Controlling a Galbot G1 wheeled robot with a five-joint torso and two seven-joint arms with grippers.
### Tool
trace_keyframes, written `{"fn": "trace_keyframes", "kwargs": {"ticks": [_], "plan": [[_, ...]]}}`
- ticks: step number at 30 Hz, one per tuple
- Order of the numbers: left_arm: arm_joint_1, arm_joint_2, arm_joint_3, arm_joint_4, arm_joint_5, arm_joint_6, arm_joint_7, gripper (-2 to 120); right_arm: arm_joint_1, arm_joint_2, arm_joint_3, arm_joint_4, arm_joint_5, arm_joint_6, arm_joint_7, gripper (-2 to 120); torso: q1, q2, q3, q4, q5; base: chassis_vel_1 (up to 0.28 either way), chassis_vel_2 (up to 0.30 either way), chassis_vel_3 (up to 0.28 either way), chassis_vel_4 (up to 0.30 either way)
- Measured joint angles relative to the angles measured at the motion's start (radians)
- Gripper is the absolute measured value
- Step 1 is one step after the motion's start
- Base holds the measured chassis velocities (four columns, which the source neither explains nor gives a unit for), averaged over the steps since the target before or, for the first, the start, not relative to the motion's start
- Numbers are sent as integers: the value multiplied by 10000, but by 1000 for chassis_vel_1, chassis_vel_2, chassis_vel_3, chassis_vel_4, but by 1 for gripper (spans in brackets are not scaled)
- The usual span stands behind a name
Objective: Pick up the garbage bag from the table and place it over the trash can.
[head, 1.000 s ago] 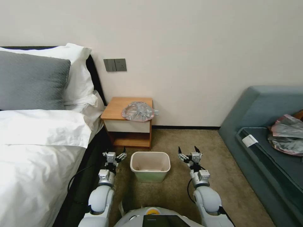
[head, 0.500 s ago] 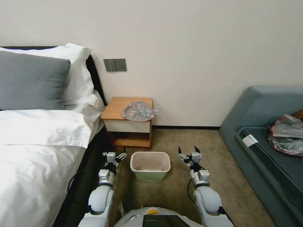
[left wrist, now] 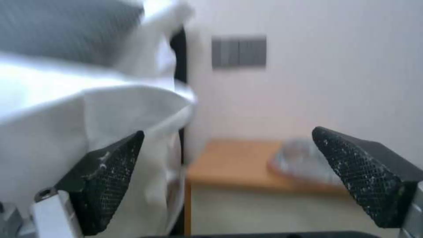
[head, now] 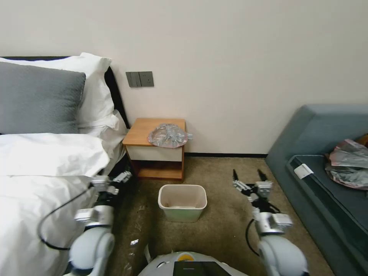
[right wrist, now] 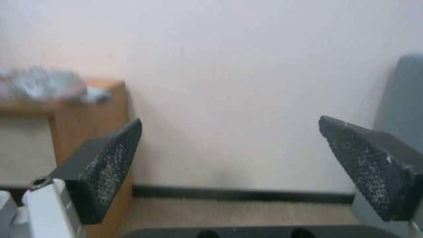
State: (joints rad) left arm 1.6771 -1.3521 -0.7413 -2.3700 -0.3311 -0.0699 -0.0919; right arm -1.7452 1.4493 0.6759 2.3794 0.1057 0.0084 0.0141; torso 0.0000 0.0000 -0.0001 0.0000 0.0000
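Note:
The garbage bag [head: 167,135] lies crumpled, grey with a pinkish rim, on the right part of the table [head: 142,132], a small wooden nightstand against the wall. On the carpet in front of it stands the trash can [head: 183,202], cream and unlined. My left gripper [head: 112,179] is open, left of the can and close to the bed's edge. My right gripper [head: 247,177] is open, right of the can, with nothing in it. The left wrist view shows the open left gripper [left wrist: 228,132] facing the table [left wrist: 238,165] and the bag [left wrist: 302,162]. In the right wrist view the right gripper [right wrist: 230,119] faces the wall, beside the bag [right wrist: 42,84].
A bed with a white duvet [head: 46,161] and pillows runs along the left, hard against my left arm. A teal sofa [head: 322,130] on the right carries a heap of grey and pink bags [head: 350,163]. Bare carpet [head: 218,168] lies between the can, the nightstand and the sofa.
Both arms have swung outward from beside the can: the left toward the bed, the right toward the sofa and slightly forward. The bag and the can have not moved.

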Motion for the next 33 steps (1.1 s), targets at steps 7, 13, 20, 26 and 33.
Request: {"fn": "trace_keyframes", "kwargs": {"ticks": [7,13,20,26,33], "plan": [[136,160,-166,-387,-385,-78,-104,98,-199,-765,203,504,-254,1162,-208,100,0,0,1,0,-2,0,0,0,0],[116,183,1161,151,-628,86,-60,98,341,-1372,157,-29,-678,1235,-237,100,0,0,1,-1,-5,0,0,0,0],[2,252,1958,668,-716,245,-7,98,1401,-2410,135,-1500,-2126,1704,-399,100,0,0,1,5,9,0,0,0,0],[-505,678,2363,1650,-469,479,-158,98,2393,-2994,-96,-2264,-2949,1742,-391,100,1,0,1,-11,7,0,0,0,0],[-427,567,2289,1796,23,472,-408,98,4252,-3734,-1599,-3689,-4031,1797,-236,100,3,0,2,-3,-2,0,0,0,0]]}}
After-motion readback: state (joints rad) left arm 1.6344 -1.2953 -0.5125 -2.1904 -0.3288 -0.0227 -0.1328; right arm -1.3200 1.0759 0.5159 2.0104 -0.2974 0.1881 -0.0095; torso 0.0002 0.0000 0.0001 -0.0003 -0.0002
